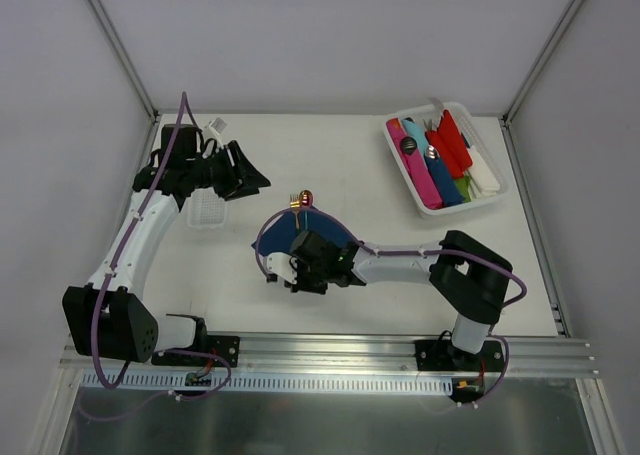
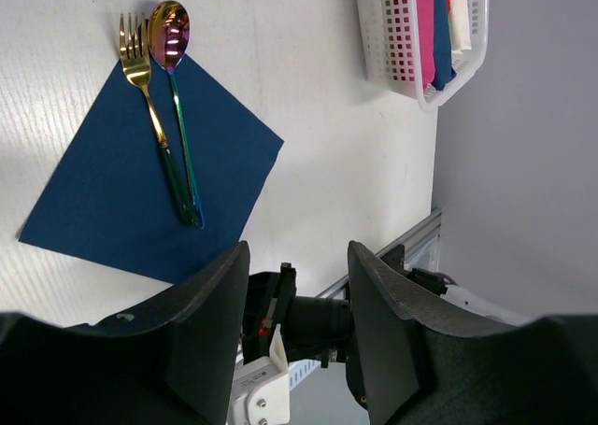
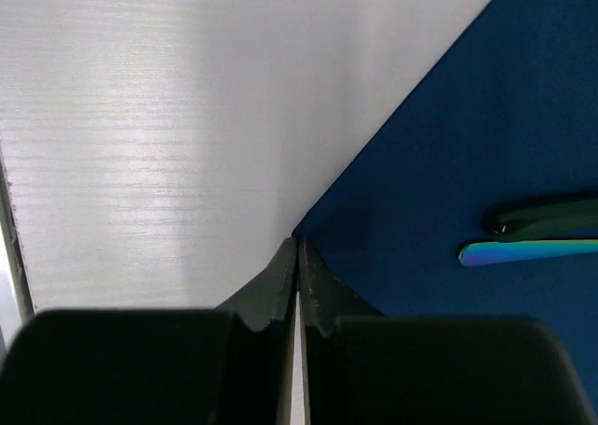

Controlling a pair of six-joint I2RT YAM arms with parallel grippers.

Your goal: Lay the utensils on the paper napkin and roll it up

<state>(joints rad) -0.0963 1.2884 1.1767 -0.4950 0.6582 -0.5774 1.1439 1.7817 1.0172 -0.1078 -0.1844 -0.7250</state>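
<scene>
Now the utensils [image 2: 182,135] lie on the paper napkin [image 2: 93,191]. My right tool [image 3: 297,249] is closed at the corner under its tips, though I can't tell if it has caught. Next, I'd lift and roll toward the handles.

A navy-blue paper napkin [image 2: 112,182] lies flat, corner-on, on a white table [image 2: 308,89]. A gold fork [image 2: 155,117] and an iridescent spoon [image 2: 183,140] rest side by side across it. Their heads jut past the napkin's far corner onto the table, and their dark green handles end just short of its near right edge. Well apart from the napkin, up and to its right, a white perforated basket [image 2: 388,42] holds utensils rolled in pink, blue, red and white napkins. On the napkin's near side the left gripper [image 2: 299,257] spreads two black fingers [image 2: 210,341] with nothing between them, one finger covering the napkin's near corner. Black-and-white arm hardware [image 2: 304,322] shows through the gap, and beyond it are a metal rail [image 2: 416,238] and a grey wall [image 2: 523,163].
</scene>
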